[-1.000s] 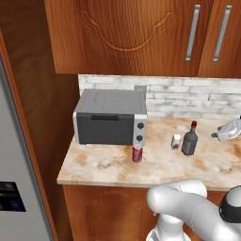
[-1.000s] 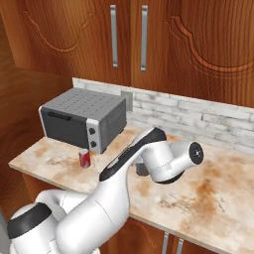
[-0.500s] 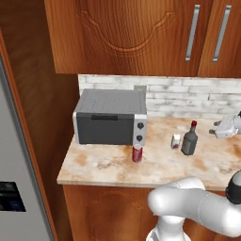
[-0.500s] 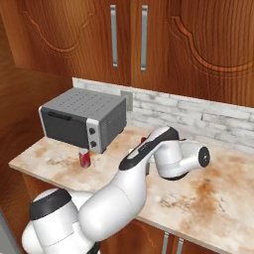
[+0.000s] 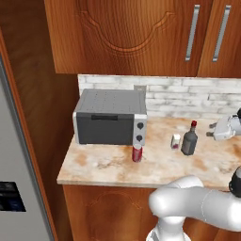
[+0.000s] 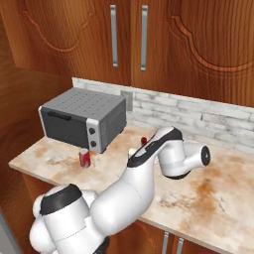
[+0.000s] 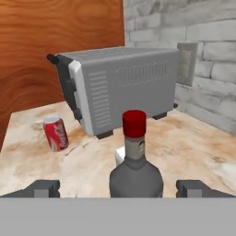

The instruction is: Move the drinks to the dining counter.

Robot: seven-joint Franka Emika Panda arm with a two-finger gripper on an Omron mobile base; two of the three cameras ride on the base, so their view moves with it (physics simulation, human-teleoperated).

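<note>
Arm has swung right; gripper [image 7: 118, 188] wide open, now lined up w/ grey bottle [image 7: 135, 166] between tips — grasp looks next; can [image 7: 55, 133] waits on counter [image 7: 193, 147]

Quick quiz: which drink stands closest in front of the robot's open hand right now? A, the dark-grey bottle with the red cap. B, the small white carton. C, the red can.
A: in the hand view the dark-grey bottle stands centred between the two fingertips of the open hand, while the red can sits farther off near the toaster oven.
</note>
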